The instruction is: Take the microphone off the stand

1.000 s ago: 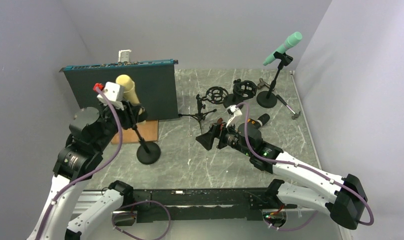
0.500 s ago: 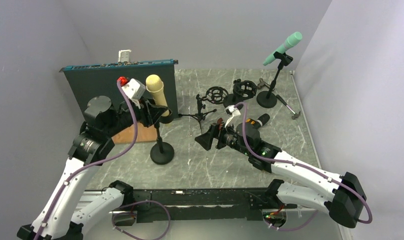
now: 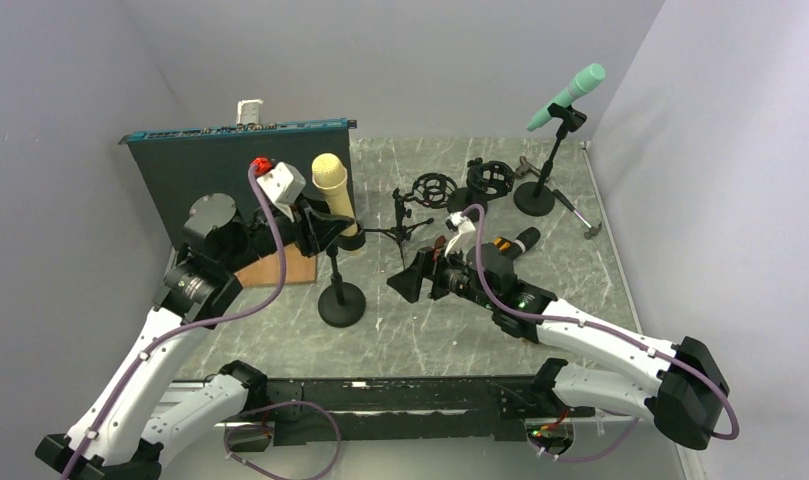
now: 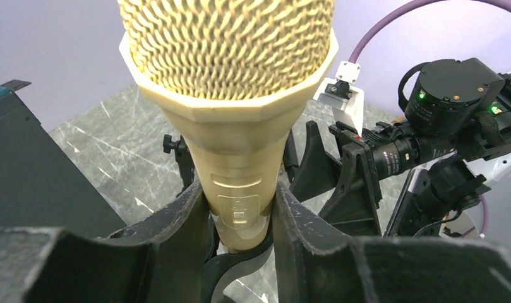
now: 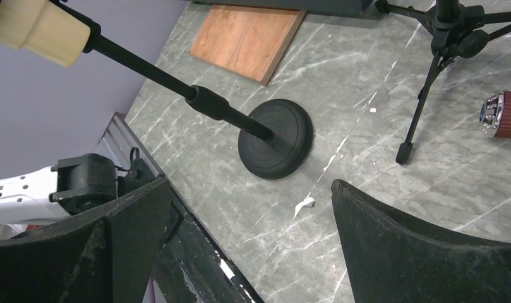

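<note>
Top external view, with both wrist views. Nearest the arms, the stand [image 3: 333,270] rests on its round base [image 3: 341,303] on the marble table [image 3: 420,340]; places below are given from this base. Right of the base, close but apart from it, the right gripper [image 3: 410,283] hangs low, spread wide and holding nothing. Above the base, the cream microphone [image 3: 332,180] sits atop the leaning pole. The left gripper [image 3: 330,225] is clamped on its body well below the mesh head, with fingers [image 4: 177,233] pressed to either side. The clip is mostly hidden, so whether it grips the microphone is unclear. Behind and left of the base lies a wooden board [image 3: 285,270], and beyond that stands a dark panel [image 3: 180,170]. Far behind and right of the base, a green microphone [image 3: 570,95] tops a second stand [image 3: 533,198].
</note>
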`<state>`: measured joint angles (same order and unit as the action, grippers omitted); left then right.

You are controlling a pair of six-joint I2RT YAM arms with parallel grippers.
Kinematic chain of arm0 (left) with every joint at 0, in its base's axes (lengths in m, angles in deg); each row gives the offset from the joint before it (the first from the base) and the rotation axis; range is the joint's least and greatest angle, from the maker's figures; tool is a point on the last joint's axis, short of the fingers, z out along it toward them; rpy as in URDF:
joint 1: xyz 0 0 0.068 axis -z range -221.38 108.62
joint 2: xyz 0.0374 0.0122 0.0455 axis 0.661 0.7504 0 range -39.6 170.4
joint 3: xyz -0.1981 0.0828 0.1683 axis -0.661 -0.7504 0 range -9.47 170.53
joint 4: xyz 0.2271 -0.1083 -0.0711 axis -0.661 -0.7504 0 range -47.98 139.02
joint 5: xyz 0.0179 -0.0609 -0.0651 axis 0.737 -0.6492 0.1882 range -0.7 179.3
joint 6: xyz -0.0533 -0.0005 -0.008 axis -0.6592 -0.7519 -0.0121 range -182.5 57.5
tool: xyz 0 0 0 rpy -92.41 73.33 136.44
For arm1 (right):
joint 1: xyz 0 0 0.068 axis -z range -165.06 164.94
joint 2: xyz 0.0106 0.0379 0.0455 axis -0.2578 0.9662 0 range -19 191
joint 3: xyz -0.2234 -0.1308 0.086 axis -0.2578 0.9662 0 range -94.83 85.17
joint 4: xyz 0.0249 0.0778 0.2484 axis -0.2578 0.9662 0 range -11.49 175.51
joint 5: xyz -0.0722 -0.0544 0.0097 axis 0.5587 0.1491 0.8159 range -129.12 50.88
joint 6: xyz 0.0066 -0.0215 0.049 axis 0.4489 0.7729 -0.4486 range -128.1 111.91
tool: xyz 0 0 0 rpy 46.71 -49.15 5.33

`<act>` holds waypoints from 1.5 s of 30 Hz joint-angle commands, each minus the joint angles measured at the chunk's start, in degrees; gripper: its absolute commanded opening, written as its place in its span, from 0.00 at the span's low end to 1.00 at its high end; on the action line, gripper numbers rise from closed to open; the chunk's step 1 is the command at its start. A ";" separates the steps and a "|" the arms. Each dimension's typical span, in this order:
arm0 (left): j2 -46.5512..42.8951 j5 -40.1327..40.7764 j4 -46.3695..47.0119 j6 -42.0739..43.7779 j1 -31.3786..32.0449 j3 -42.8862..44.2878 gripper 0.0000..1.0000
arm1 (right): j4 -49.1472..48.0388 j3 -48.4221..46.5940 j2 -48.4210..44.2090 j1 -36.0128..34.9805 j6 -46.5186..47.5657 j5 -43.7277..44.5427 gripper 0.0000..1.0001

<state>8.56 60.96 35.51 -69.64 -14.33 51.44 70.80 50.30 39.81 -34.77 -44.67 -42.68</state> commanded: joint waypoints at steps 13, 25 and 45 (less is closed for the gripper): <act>-9.47 -1.07 3.74 1.01 -3.35 -2.71 0.62 | -0.17 -13.03 1.97 -0.05 12.56 -2.85 1.00; -20.37 26.57 1.61 3.34 -3.41 -7.32 0.61 | -6.64 -29.05 10.69 -0.89 20.06 -12.87 1.00; -19.24 30.65 2.49 1.79 -3.41 -8.88 0.63 | -4.50 -41.52 20.89 -8.18 25.61 2.52 0.90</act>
<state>-11.46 91.71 37.14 -67.25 -17.43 41.75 66.60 11.28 59.78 -43.01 -20.52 -43.83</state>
